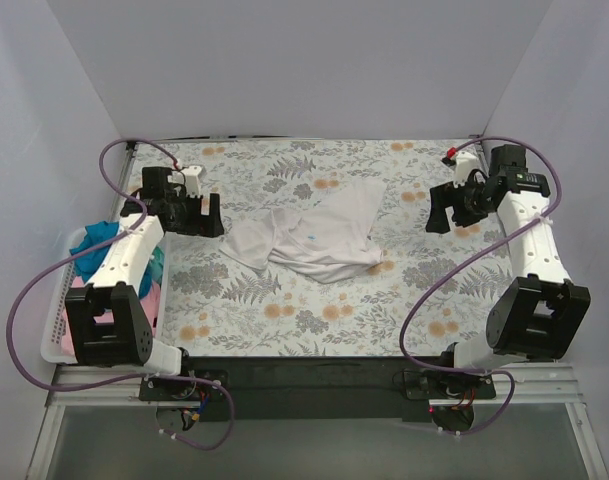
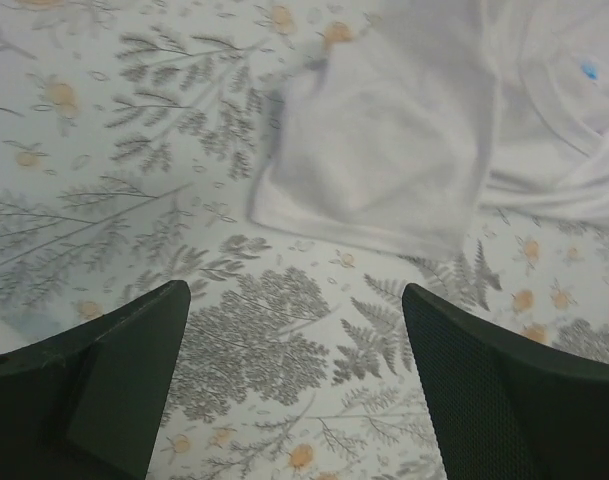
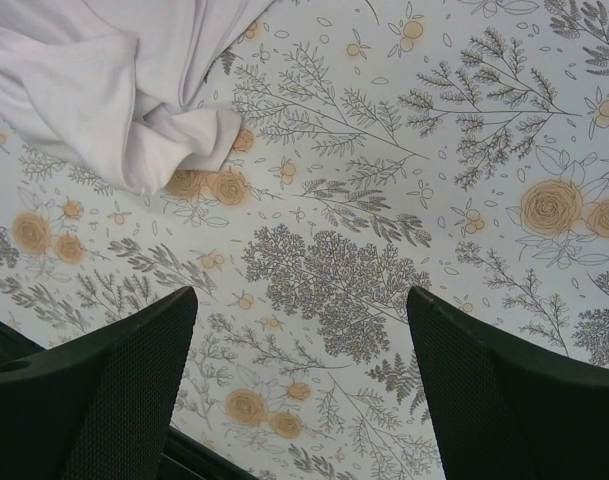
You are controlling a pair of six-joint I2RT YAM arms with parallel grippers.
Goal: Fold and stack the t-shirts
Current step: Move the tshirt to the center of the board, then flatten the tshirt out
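Observation:
A white t-shirt [image 1: 314, 235] lies crumpled in the middle of the floral table cover. It also shows in the left wrist view [image 2: 404, 130] and the right wrist view [image 3: 114, 90]. My left gripper [image 1: 206, 214] hovers open and empty just left of the shirt's left sleeve; its fingers [image 2: 114, 380] frame bare cover. My right gripper [image 1: 442, 210] hovers open and empty to the right of the shirt, apart from it; its fingers [image 3: 504, 390] frame bare cover. Teal-blue [image 1: 99, 240] and pink [image 1: 150, 300] t-shirts lie bunched in the basket at the left.
A white slotted plastic basket [image 1: 56, 320] stands at the table's left edge under my left arm. The floral table cover [image 1: 314, 310] ends at a dark front edge [image 1: 314, 365]. Grey walls close in the back and sides.

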